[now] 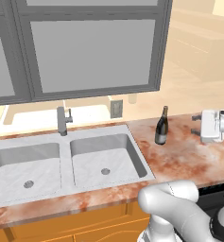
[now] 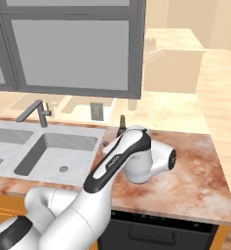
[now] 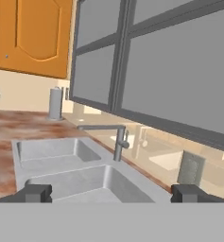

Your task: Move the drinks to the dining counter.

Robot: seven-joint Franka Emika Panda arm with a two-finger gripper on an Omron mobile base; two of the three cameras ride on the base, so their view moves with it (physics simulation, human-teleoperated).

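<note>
Two hand [image 3: 111,193] fingertips [image 3: 35,193] wide apart (nothing between)

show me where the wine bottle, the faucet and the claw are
wine bottle [image 1: 161,131]: left base view, on its dark body.
faucet [image 1: 62,121]: left base view, on its upright post.
claw [image 1: 196,124]: left base view, midway between its open fingertips.

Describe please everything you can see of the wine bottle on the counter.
The wine bottle is dark, with a slim neck, paler top and pale label. It stands upright on the reddish marble counter, right of the steel double sink, touching only the countertop. The gripper is beside it, apart.
</note>
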